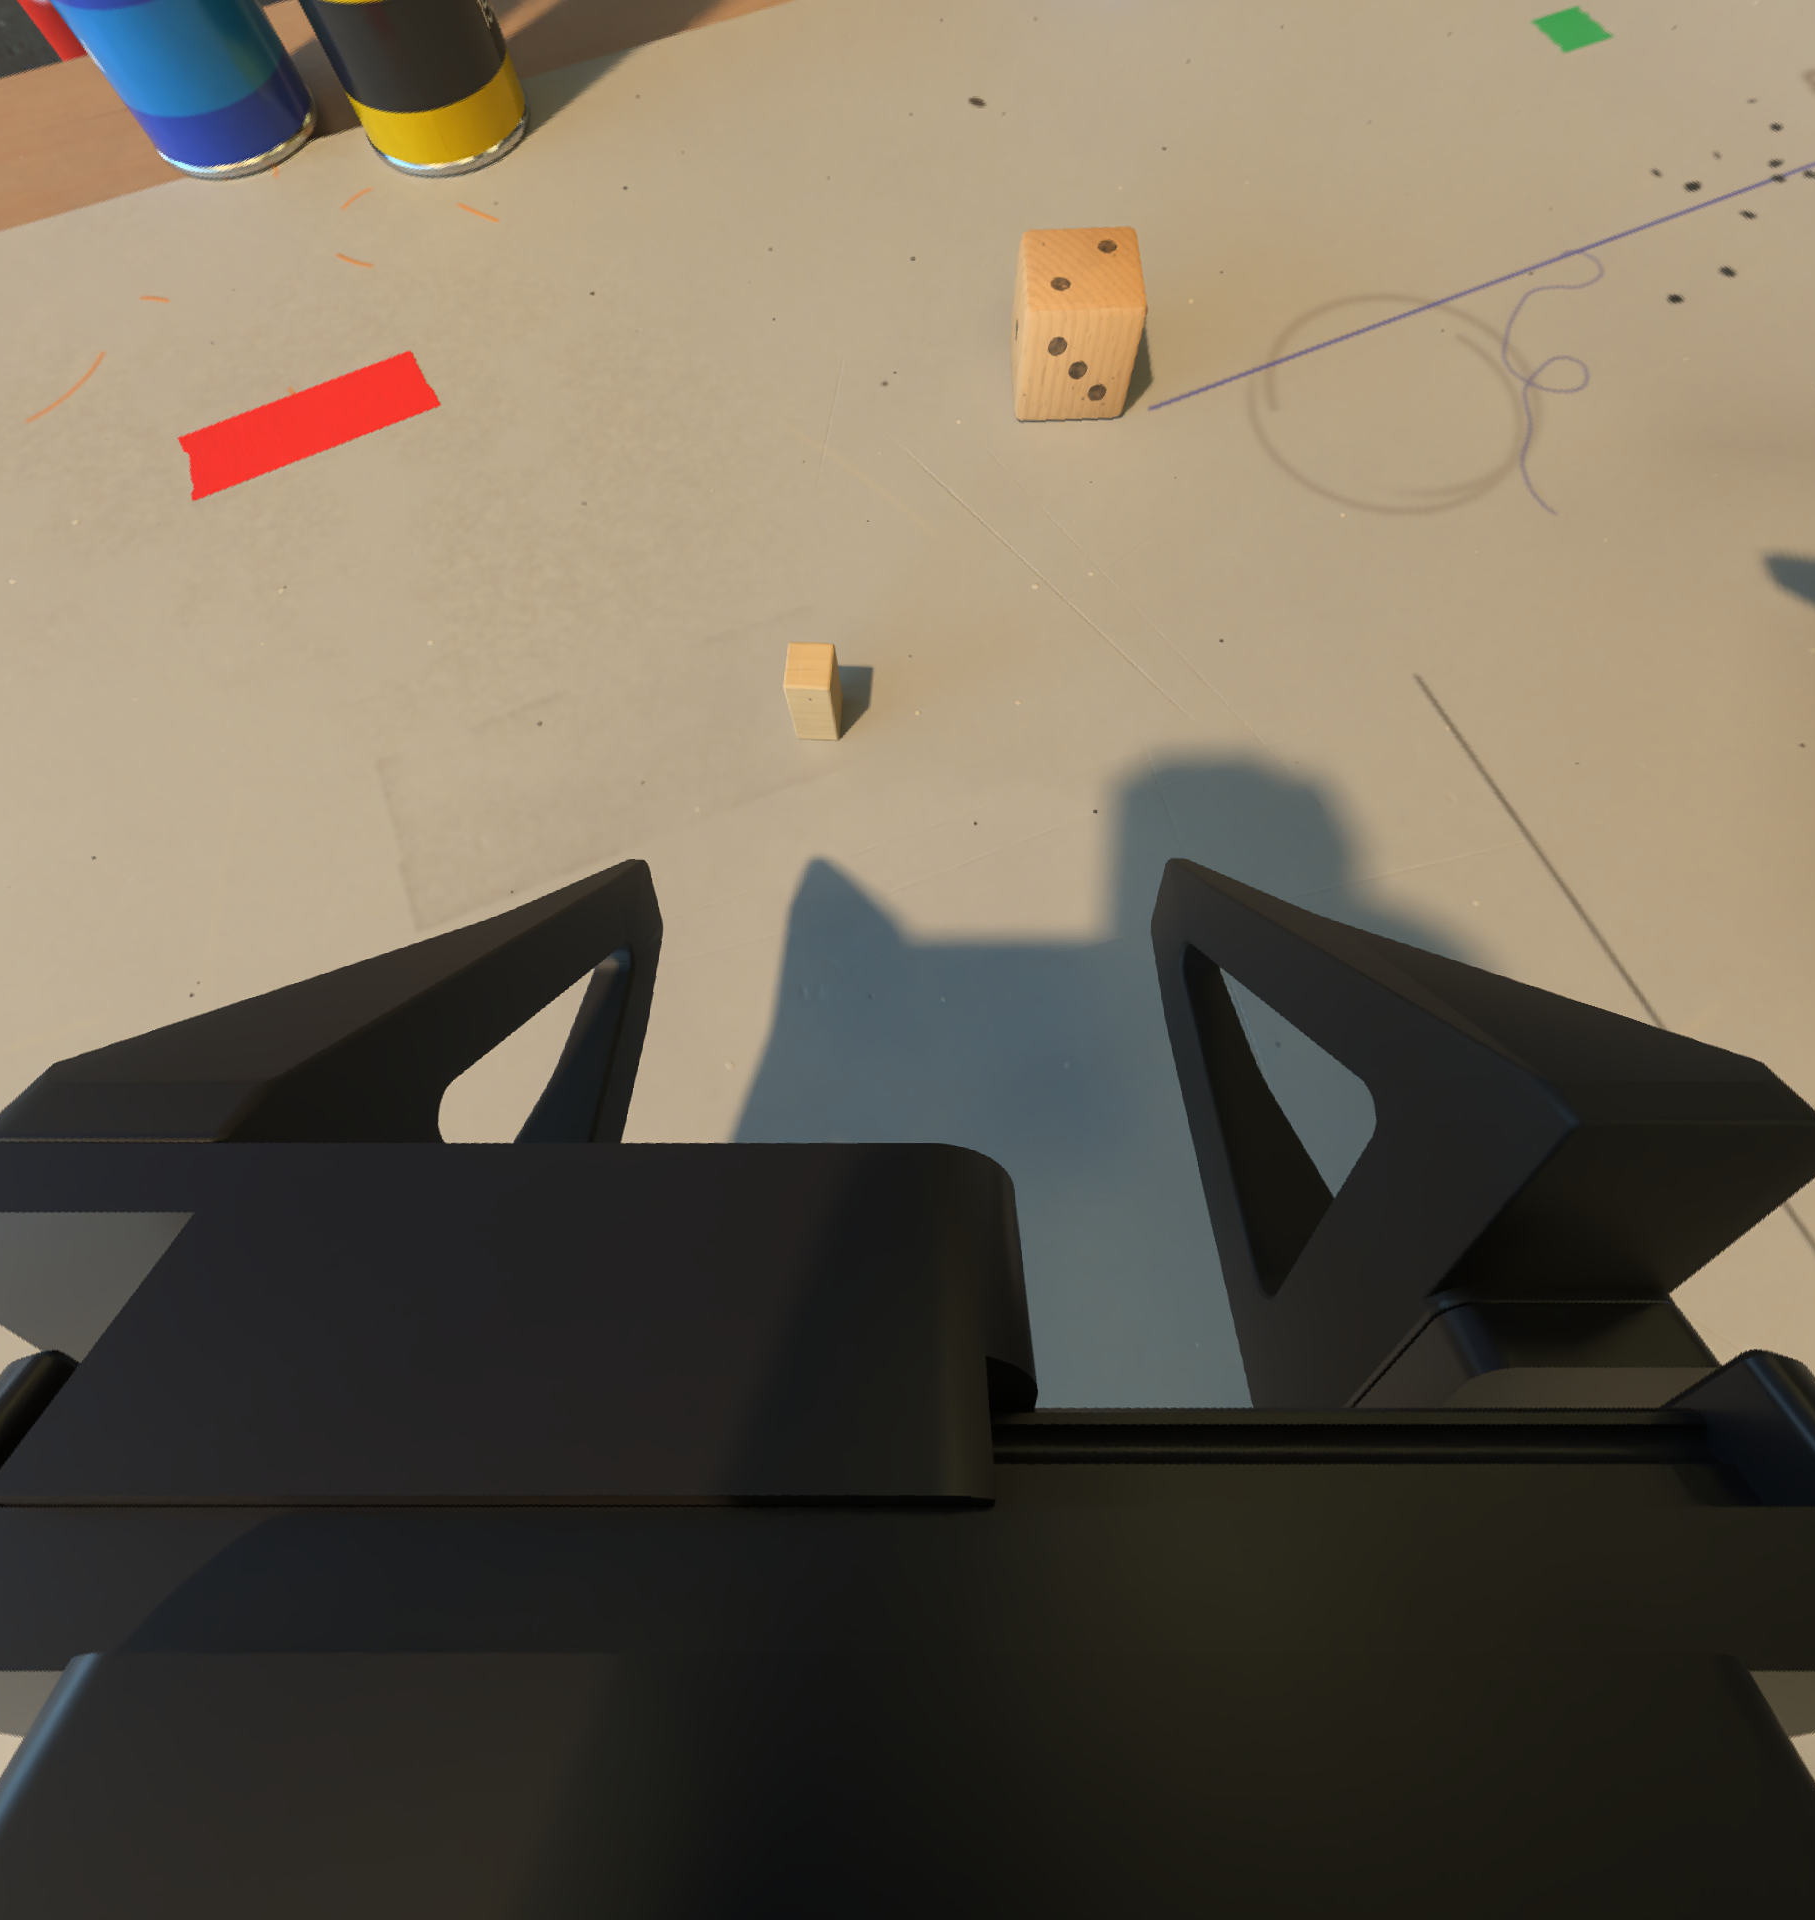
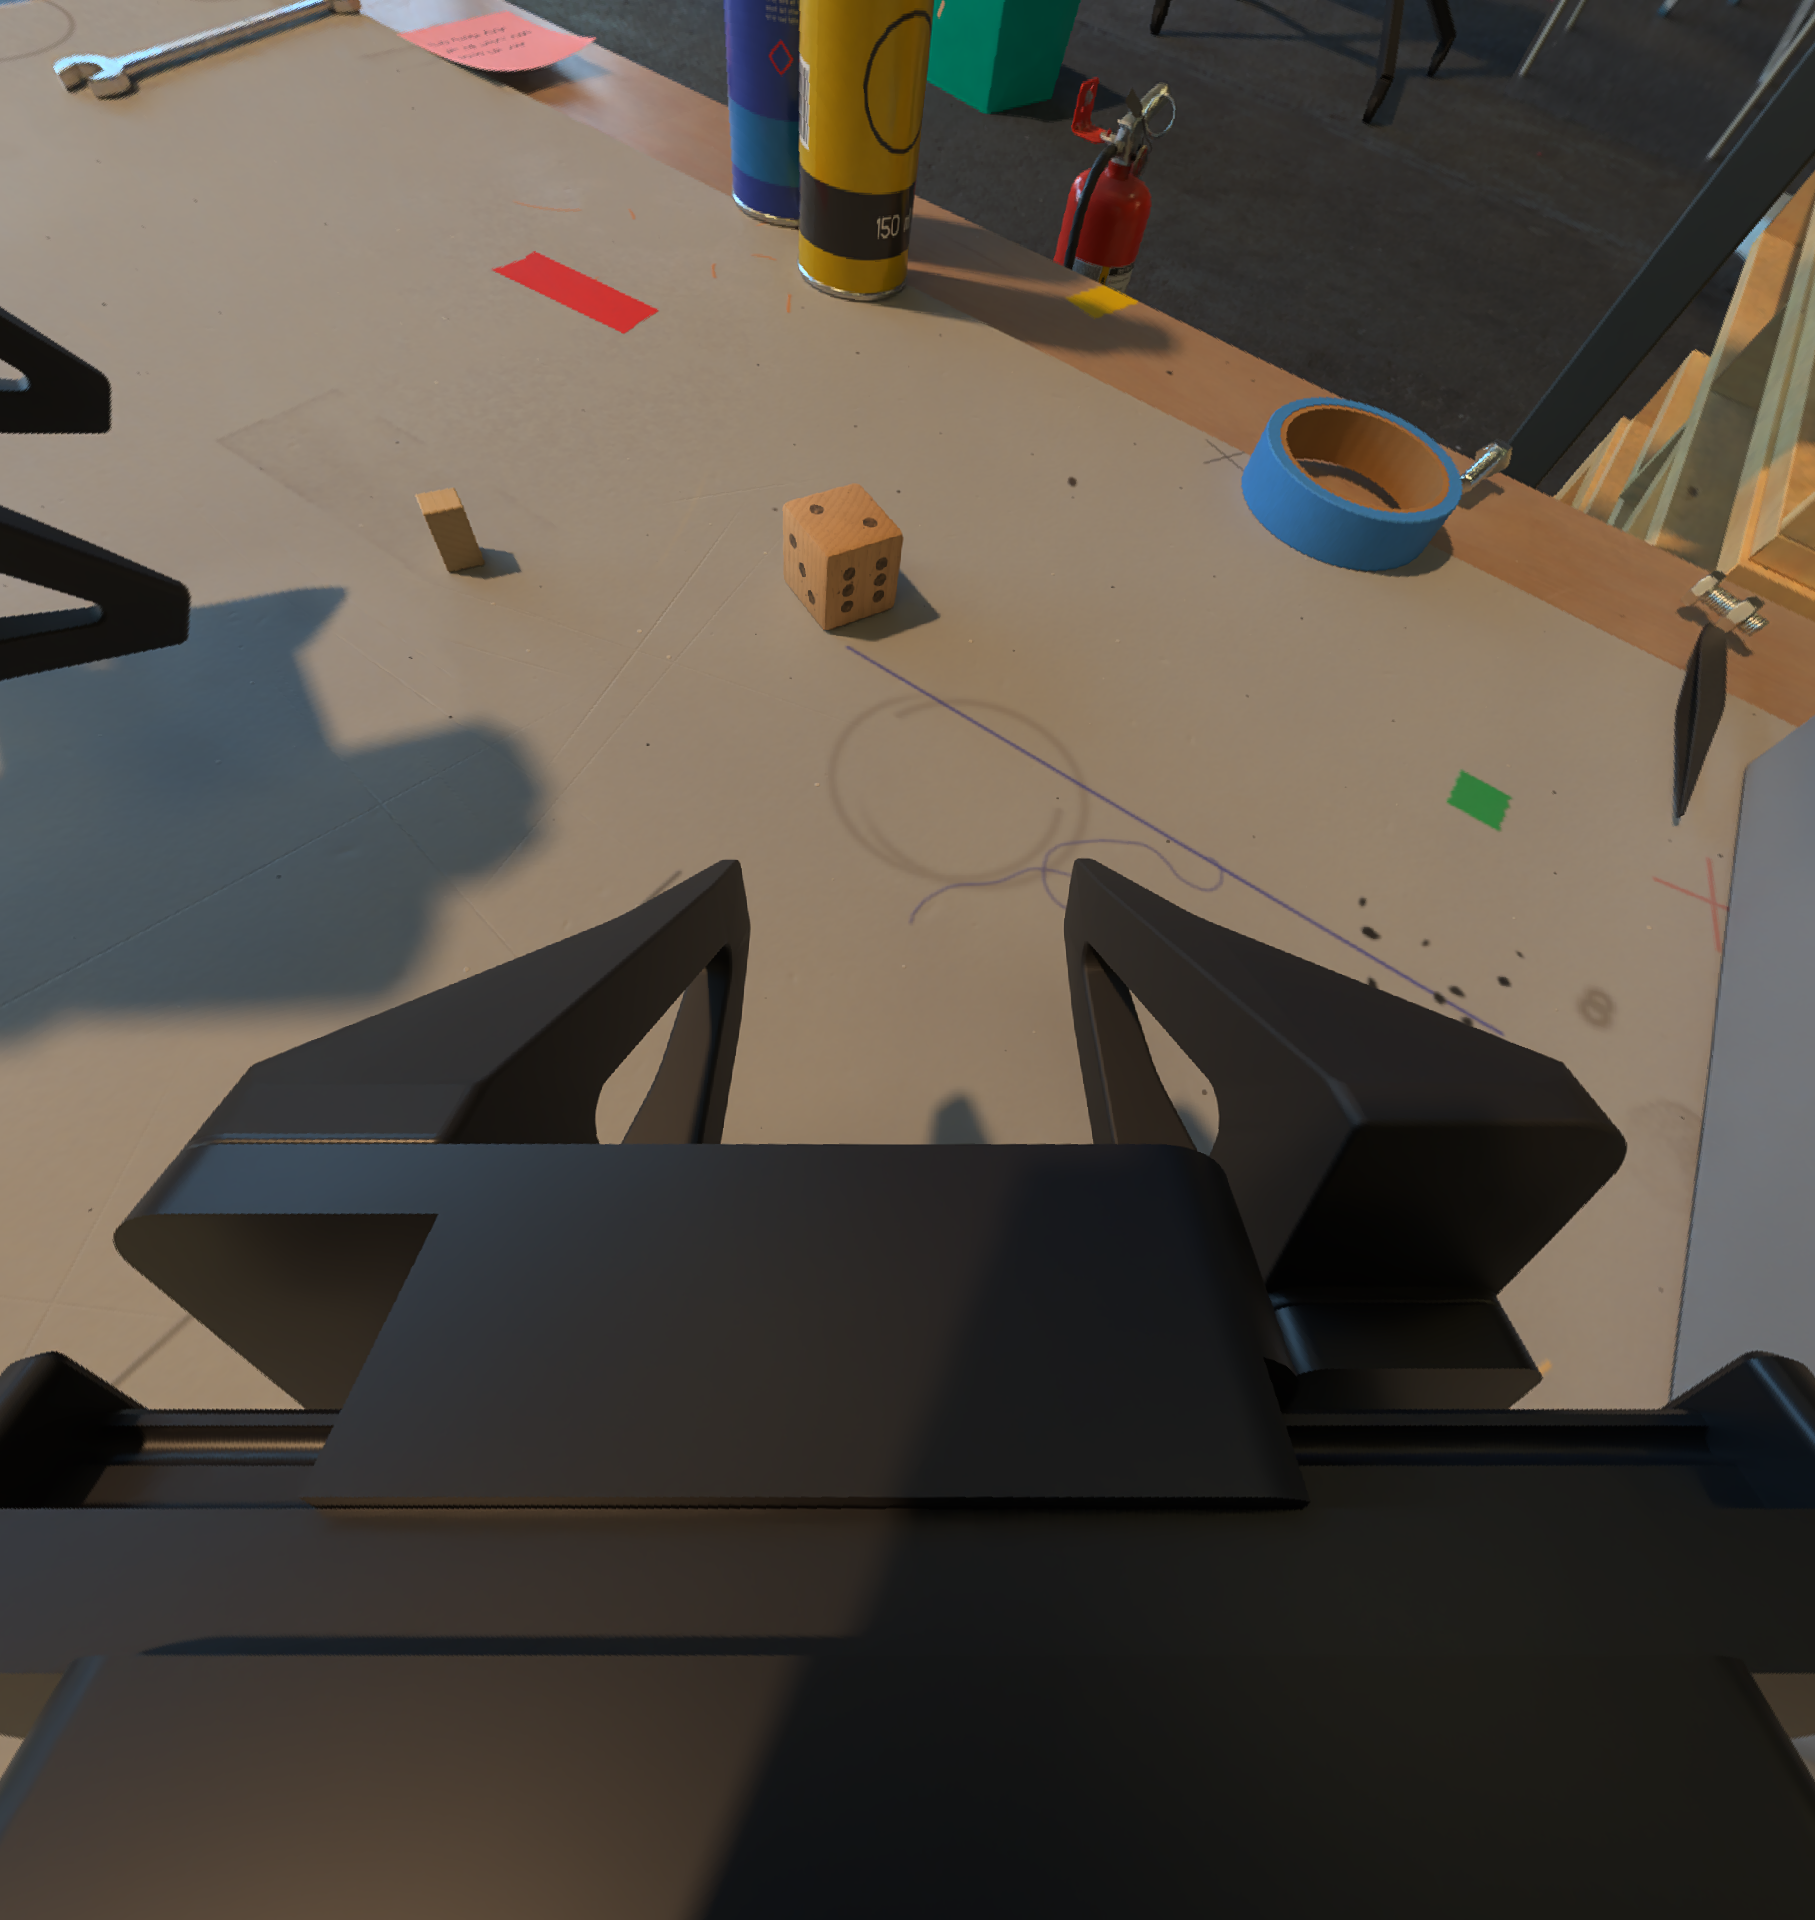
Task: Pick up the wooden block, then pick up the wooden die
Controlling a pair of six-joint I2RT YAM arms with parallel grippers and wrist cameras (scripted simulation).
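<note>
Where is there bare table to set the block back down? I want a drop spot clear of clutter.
Free: the stretch between the red tape and the block, and the patch from the die to the green tape. Crowded: the far edge, with cans and blue tape roll.

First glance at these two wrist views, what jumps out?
The left hand fills the lower part of its view, open and empty, with the small wooden block standing upright just ahead of it. Farther on sits the larger wooden die, apart from the block. In the right wrist view, the right hand is open too, with a blue tape roll near the table's far edge.
</note>
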